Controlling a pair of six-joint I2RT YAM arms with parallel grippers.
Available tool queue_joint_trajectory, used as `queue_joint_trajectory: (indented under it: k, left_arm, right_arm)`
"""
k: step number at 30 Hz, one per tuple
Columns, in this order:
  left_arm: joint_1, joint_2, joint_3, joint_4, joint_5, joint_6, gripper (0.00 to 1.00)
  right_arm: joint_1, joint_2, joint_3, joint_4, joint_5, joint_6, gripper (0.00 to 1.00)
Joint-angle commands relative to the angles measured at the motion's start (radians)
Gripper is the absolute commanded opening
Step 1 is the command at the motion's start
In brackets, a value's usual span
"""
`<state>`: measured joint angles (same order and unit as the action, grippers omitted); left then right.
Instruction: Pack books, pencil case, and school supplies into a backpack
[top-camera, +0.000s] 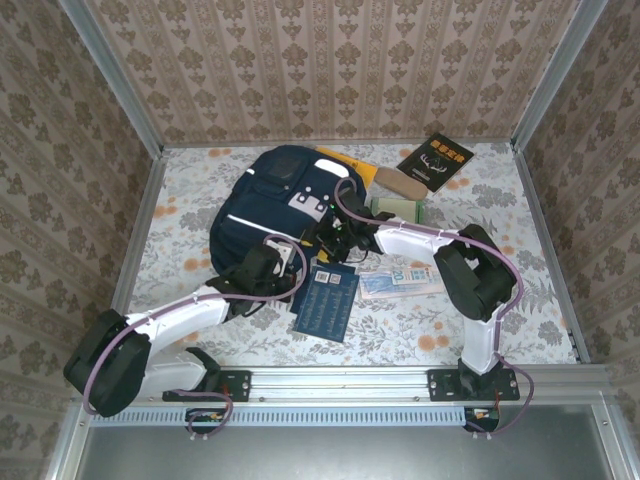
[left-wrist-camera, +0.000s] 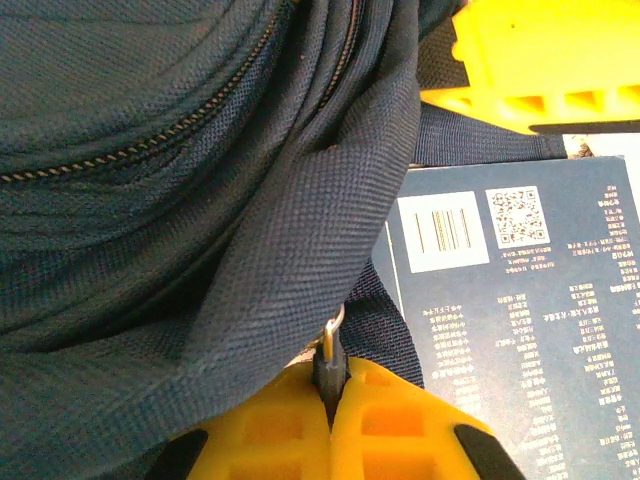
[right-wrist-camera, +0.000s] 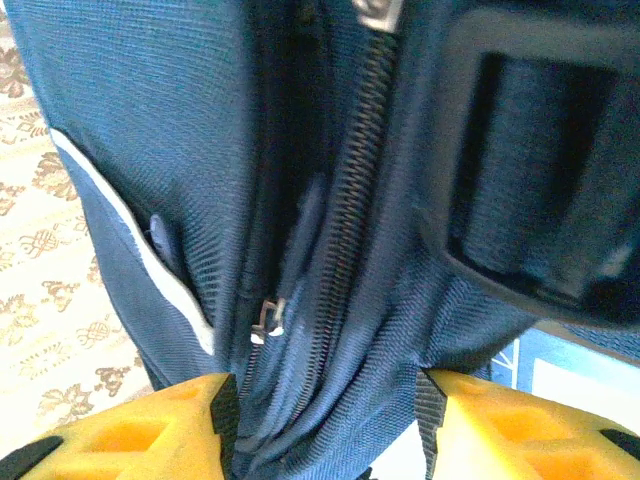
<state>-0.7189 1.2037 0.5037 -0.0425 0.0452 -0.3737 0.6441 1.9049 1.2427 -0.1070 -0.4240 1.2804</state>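
Both arms are at the backpack (top-camera: 275, 200), lying mid-table!
The left gripper (left-wrist-camera: 330, 388) is clamped tight on what looks like a zipper pull (left-wrist-camera: 330, 345) at the bag's near edge. The right gripper (right-wrist-camera: 325, 400) straddles the zipper seam, jaws apart. The navy book (top-camera: 325, 300) lies just beside the bag.

a table (top-camera: 180, 250) lies under a pale cloth printed with grey leaf scrolls and orange flowers; the beige damask wall paper shows at the left of the right wrist view. the back wall (top-camera: 340, 60), left wall (top-camera: 50, 200) and right wall (top-camera: 600, 200) wear beige damask paper. a grey metal post (top-camera: 114, 75) rises at the back left corner. a metal rail (top-camera: 340, 381) runs along the near edge.
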Motion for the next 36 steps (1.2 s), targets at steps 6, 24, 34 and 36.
queue_joint_trajectory:
  k: [6,24,34,36]
  left_arm:
    - [-0.010,0.007,0.039,0.048,0.018,0.012,0.00]
    - [0.078,0.002,0.090,-0.238,-0.024,-0.037,0.00]
    - [0.200,0.003,0.121,-0.312,-0.053,0.001,0.00]
    - [0.222,0.013,0.129,-0.309,-0.048,0.016,0.00]
  right_arm:
    - [0.042,-0.045,-0.054,-0.005,-0.049,0.085,0.55]
    - [-0.056,-0.115,-0.034,-0.137,0.097,-0.067,0.00]
    - [-0.203,-0.159,-0.028,-0.259,0.124,-0.245,0.00]
    - [-0.235,-0.152,-0.006,-0.292,0.124,-0.286,0.00]
